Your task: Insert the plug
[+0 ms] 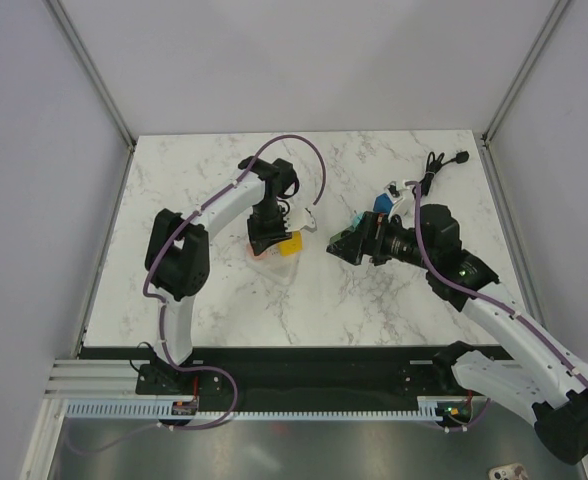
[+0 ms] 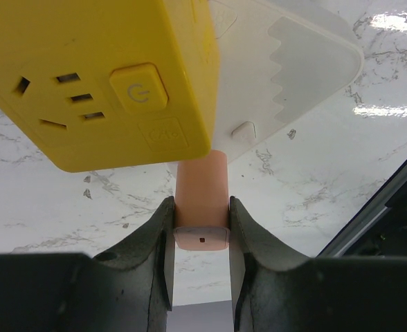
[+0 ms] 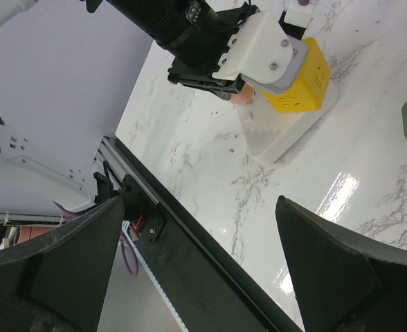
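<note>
left wrist: left gripper [image 2: 201, 209] clamps the pink stub [image 2: 201, 185] of the stiff, probably light yellow socket cube [image 2: 100, 76], right gripper [image 3: 198, 228] gapes empty.

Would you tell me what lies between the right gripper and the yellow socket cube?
Only bare marble table, seen in the top view, separates the right gripper from the yellow socket cube.

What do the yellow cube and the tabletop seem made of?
Yellow cube: probably moulded plastic, smooth, faintly glossy, with crisp socket slots. Tabletop: white with grey veins and mirror-like glare, so marble or a marble-look laminate; unclear which.
</note>
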